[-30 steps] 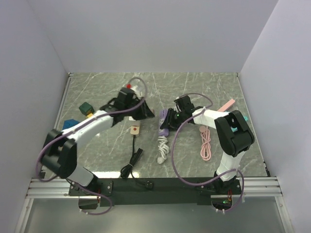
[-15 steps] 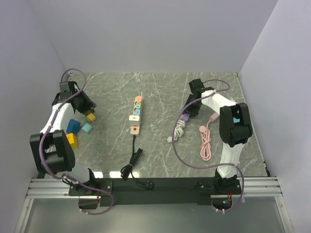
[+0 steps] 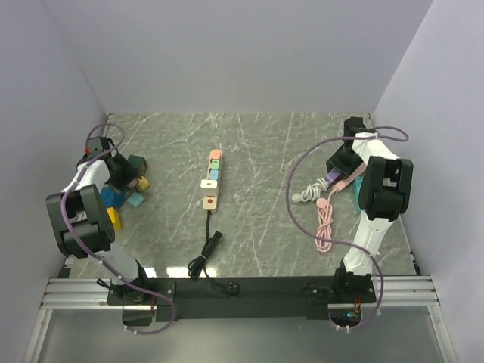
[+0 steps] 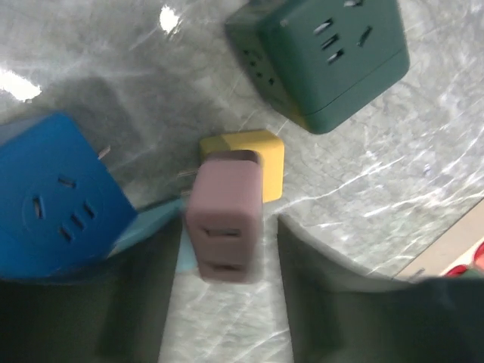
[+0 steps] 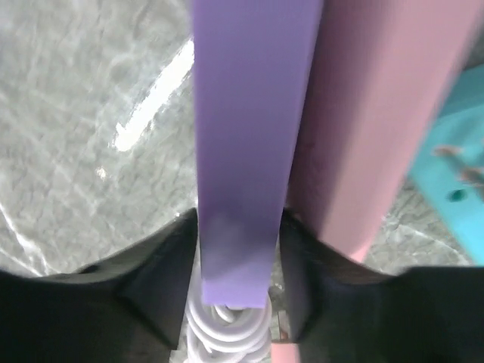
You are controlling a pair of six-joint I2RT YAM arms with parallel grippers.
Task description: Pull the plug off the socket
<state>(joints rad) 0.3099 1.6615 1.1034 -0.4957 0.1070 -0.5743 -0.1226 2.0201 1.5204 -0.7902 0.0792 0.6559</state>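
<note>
The pastel power strip (image 3: 212,180) lies mid-table with its black cord (image 3: 206,249) running toward me. My left gripper (image 3: 115,161) is at the far left over the cube sockets. In the left wrist view a mauve plug (image 4: 224,215) sits blurred between the spread fingers (image 4: 325,295) of that gripper (image 4: 227,234), with a gap on its right side. My right gripper (image 3: 338,168) is at the far right, opening around a purple power strip (image 5: 249,113) with a coiled white cord (image 5: 227,333).
Cube sockets crowd the left edge: green (image 4: 325,57), blue (image 4: 57,204) and yellow (image 4: 253,151). A pink strip (image 5: 378,113) and a teal object (image 5: 461,151) lie beside the purple strip. A pink cable (image 3: 324,223) lies at the right.
Both arms have swung outward from the table's middle. The left gripper went from the pastel strip to the cubes at the far left. The right gripper carried the purple strip to the far right.
</note>
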